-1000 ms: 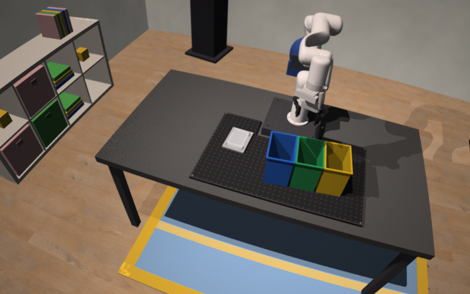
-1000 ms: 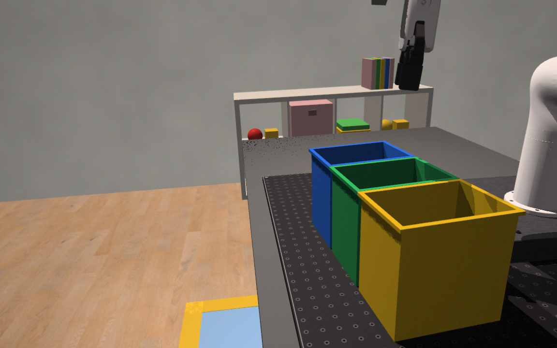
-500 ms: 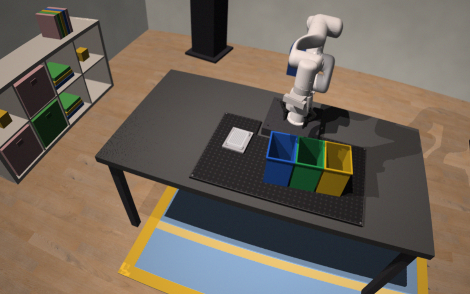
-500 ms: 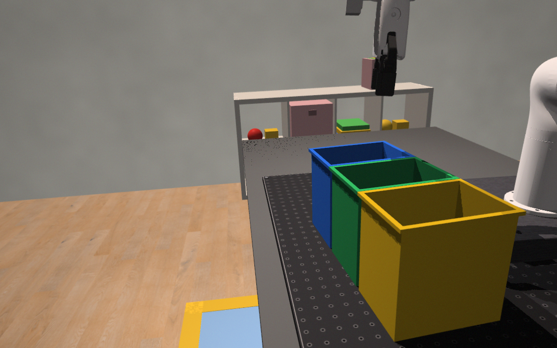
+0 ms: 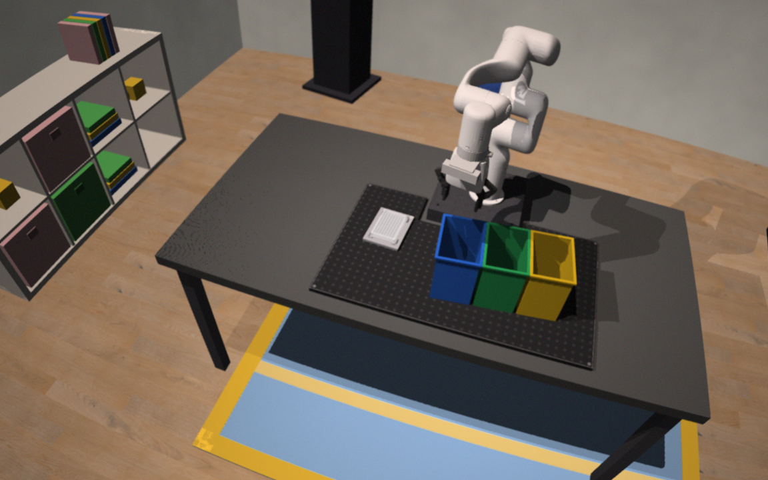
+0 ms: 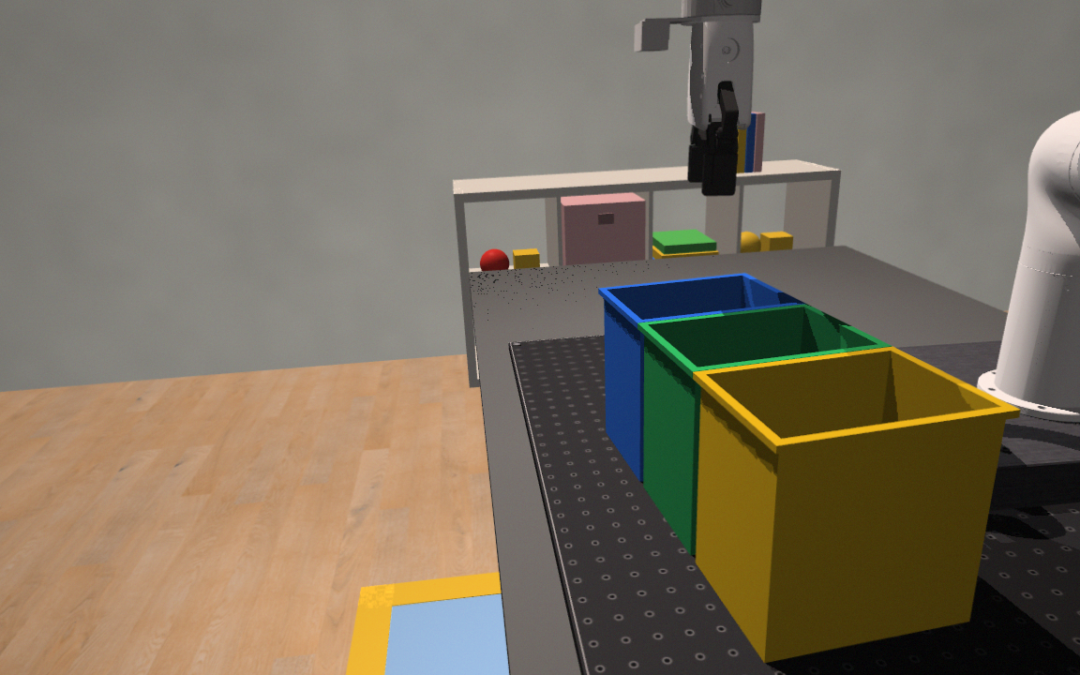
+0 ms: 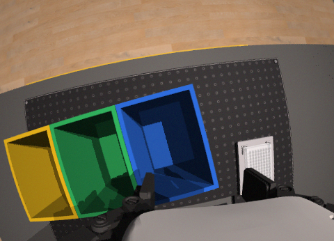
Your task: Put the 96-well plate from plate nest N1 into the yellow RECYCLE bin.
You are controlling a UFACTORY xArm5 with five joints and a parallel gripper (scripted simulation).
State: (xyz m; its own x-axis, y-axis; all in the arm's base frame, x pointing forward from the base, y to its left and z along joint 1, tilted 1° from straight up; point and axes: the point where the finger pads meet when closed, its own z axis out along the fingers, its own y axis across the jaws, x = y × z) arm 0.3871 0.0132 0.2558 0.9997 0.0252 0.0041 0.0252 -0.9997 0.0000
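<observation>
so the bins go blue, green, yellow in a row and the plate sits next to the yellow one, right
Not quite. The order is right, but the plate sits beside the blue bin, at the far end of the row from the yellow bin. The green bin stands between them. The top view shows it.
</observation>
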